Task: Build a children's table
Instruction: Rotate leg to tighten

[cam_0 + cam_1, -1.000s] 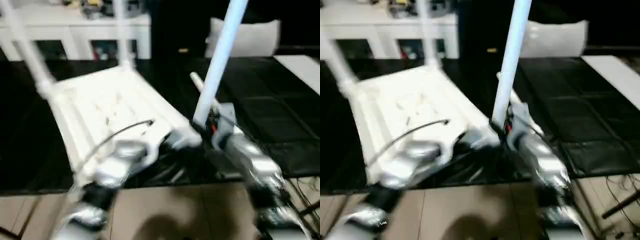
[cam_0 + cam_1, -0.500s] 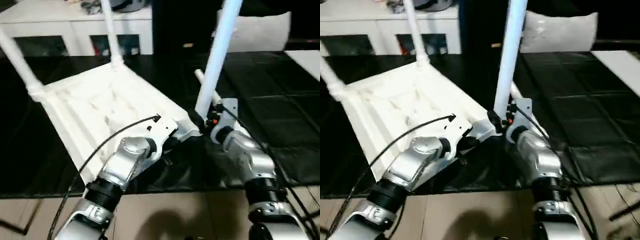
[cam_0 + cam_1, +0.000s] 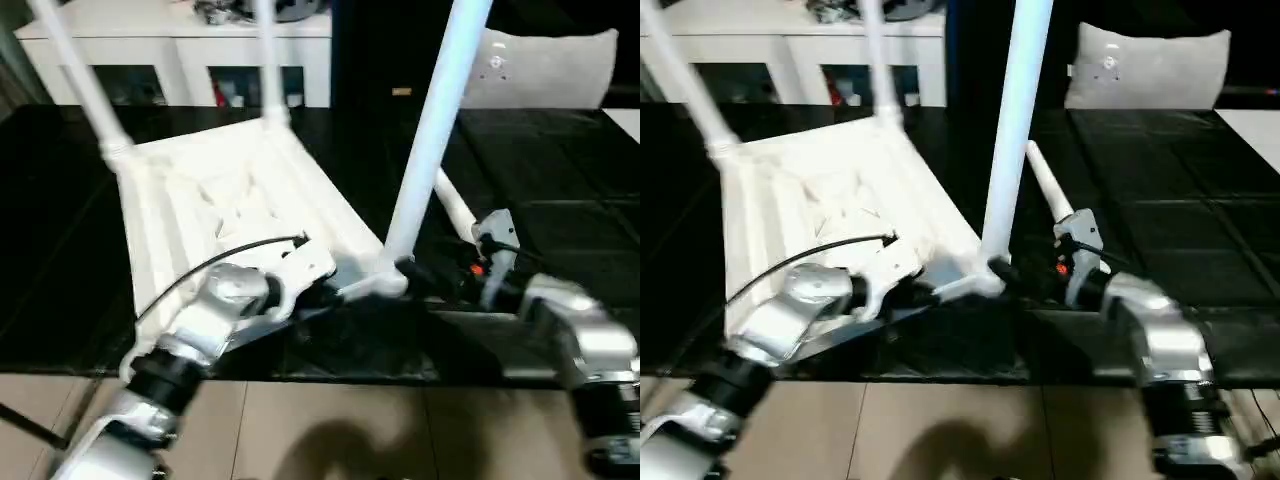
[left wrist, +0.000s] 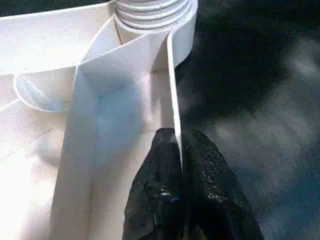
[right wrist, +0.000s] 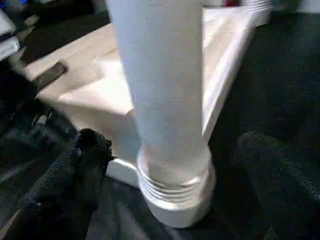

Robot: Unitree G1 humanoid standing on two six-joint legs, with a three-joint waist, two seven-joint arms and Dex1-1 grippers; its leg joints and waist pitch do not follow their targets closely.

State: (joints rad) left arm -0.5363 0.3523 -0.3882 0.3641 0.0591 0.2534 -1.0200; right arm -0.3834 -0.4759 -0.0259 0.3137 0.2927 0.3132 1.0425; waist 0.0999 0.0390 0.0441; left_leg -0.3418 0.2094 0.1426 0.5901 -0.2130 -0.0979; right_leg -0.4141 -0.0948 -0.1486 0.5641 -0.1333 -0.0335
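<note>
Silver forearms reach in from the near edge, ours on either side of the tabletop's nearest corner. Our left gripper has its black fingers pinched shut on the thin white side wall of the tabletop, just beside the threaded corner socket. Our right gripper stands with its fingers spread wide on either side of the base of the near leg, not touching it. That leg rises upright from the corner socket. The tabletop lies underside up on a black-covered table, ribs showing. A loose leg lies on the table beside it. Two more legs stand at the far corners. Beyond are a white cabinet and a grey pillow.
</note>
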